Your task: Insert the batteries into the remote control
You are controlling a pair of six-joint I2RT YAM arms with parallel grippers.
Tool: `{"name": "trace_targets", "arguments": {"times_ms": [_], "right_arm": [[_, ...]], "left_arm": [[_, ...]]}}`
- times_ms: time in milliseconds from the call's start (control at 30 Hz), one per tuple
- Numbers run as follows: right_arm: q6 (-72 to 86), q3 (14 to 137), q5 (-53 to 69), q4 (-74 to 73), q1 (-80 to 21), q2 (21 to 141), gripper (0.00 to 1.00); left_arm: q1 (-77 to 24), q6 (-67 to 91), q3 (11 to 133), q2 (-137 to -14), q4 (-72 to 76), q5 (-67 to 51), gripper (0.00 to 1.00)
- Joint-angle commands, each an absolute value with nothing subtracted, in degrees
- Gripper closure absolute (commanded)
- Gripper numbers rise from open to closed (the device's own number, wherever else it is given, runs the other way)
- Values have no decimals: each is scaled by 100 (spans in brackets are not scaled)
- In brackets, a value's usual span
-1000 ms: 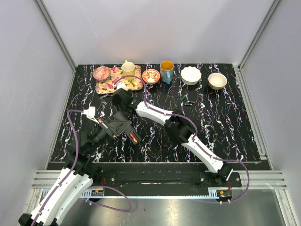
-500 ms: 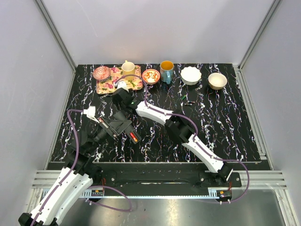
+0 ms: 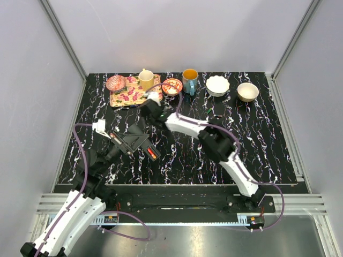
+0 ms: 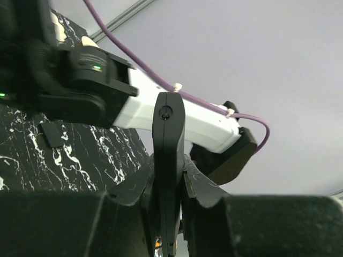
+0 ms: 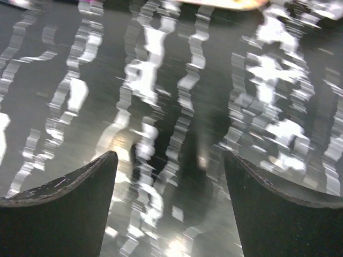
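The right gripper (image 3: 151, 106) had swung off toward 2 o'clock, away from the remote (image 3: 149, 152), and ended by the near corner of the tray (image 3: 124, 96). Its jaws stood wide and empty over the table (image 3: 257, 139) in its wrist view. The left gripper (image 3: 130, 142) stayed clamped on the remote, holding it at about 8 o'clock from the table's centre with the red mark toward 4 o'clock. Its wrist view showed the bar edge-on between the fingers (image 4: 203, 198). I judged the right arm was off to fetch batteries, with none loaded yet. Along the 12 o'clock edge were one tray, two cups (image 3: 146, 79) and four bowls (image 3: 217, 84). There was one remote, and no battery I could pick out for certain.
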State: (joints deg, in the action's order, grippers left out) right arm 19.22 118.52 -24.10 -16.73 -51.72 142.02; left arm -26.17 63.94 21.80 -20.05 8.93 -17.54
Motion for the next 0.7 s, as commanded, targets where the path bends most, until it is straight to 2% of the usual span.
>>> {"name": "trace_targets", "arguments": {"times_ms": [0,33,133,233,300,433,667], "right_arm": [[2311,10190,-2804,-1003,-4432,12202,15],[2320,9534,-2865,-802,-4334,11668,15],[2215,8679,-3076,-764,-3983,10867,15],[2118,8220,-3146,-1061,-3562,10399,15],[2311,8087,-3068,-1317,-3262,10258,15],[2443,7516,-2884,-1538,-2708,9932,24],[2601,7296,-2962,-2127,-2593,10169,18]], "left_arm": [[-2593,6574,2171,-2083,1757,-1872,100],[-2601,6618,2058,-2161,1993,-1889,100],[-2601,6767,1855,-2372,2432,-2012,100],[-2602,6925,1653,-2644,2924,-2153,100],[-2602,7031,1556,-2794,3163,-2276,100],[-2619,7285,1319,-3233,3768,-2478,100],[-2716,7216,1195,-3366,3964,-2619,100]]}}
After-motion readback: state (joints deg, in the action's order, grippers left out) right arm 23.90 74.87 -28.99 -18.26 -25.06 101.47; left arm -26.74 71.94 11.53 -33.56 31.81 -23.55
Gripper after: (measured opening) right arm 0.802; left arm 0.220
